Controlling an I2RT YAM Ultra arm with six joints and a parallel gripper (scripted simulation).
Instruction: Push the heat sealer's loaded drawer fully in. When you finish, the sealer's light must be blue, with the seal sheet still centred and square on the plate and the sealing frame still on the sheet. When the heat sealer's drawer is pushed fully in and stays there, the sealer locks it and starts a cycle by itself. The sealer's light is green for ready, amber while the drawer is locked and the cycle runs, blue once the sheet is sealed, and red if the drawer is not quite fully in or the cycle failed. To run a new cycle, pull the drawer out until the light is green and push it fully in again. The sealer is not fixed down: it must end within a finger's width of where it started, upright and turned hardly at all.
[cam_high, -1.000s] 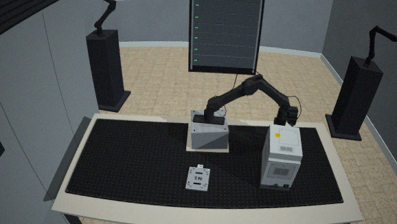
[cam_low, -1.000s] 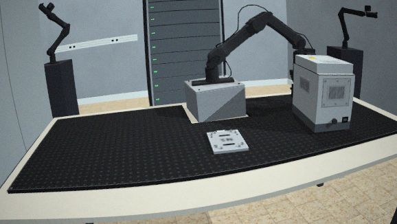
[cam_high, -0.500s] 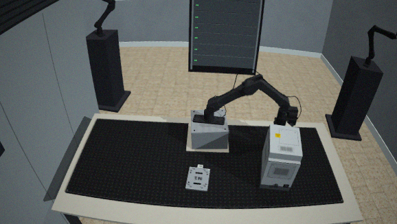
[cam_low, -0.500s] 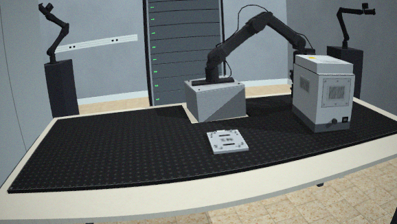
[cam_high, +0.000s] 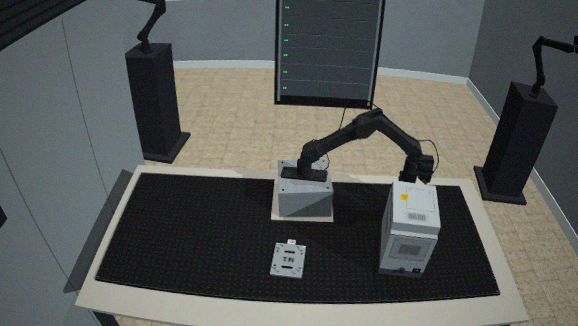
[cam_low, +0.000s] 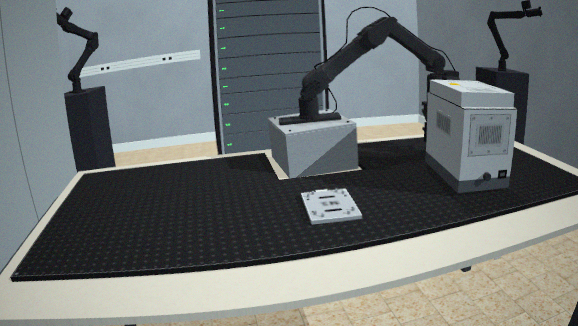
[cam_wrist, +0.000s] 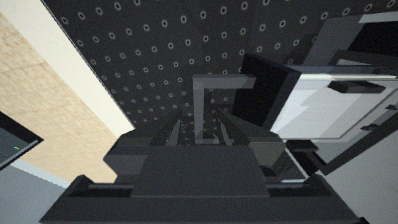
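Observation:
The heat sealer (cam_high: 411, 226) is a white box standing upright on the right of the black mat; it also shows in the exterior view (cam_low: 470, 132). My gripper (cam_high: 414, 175) hangs behind its far side, low by the top rear edge. In the wrist view the fingers stand partly open, with a grey C-shaped handle (cam_wrist: 216, 105) between and beyond them, not gripped. The handle sits on a dark drawer front (cam_wrist: 260, 95), and a white loaded tray (cam_wrist: 325, 107) runs to the right of it. The sealer's light is not visible in any view.
The arm's grey base block (cam_high: 305, 197) stands at mid-table. A small grey fixture plate (cam_high: 288, 260) lies on the mat in front of it. The table's far edge (cam_wrist: 85, 95) is close behind the gripper. A rack and black pedestals stand off the table.

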